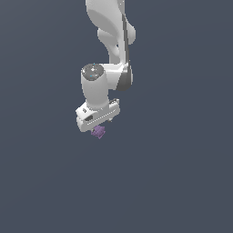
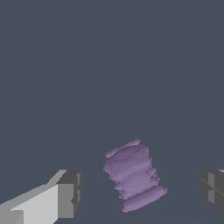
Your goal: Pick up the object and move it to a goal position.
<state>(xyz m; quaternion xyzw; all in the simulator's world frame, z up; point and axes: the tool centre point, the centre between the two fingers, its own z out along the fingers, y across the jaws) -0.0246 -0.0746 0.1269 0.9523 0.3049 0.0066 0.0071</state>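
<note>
White robot arm [image 1: 111, 41] comes down from the top of the exterior view, w/ the end effector [image 1: 101, 126] at its low end, pointing down. The little purple object [image 1: 98, 132] sits right under the end effector, poking out below it. It's much smaller than the white hand part above it.

In the wrist view the end effector [image 2: 142, 194] is wide. One fingertip [image 2: 70, 194] is on one side & the other fingertip [image 2: 213, 191] is far off on the other side. The purple object [image 2: 133, 174] is between them, closer to the first fingertip than the second. There's a gap on both sides, so neither fingertip touches it. Not holding anything.

The object looks like a stack of lumpy ridges, tilted a bit, not straight up.

All around is plain dark blue-grey. Can't tell if the object rests on the desk, b/c no edge or clear shadow shows under it.
</note>
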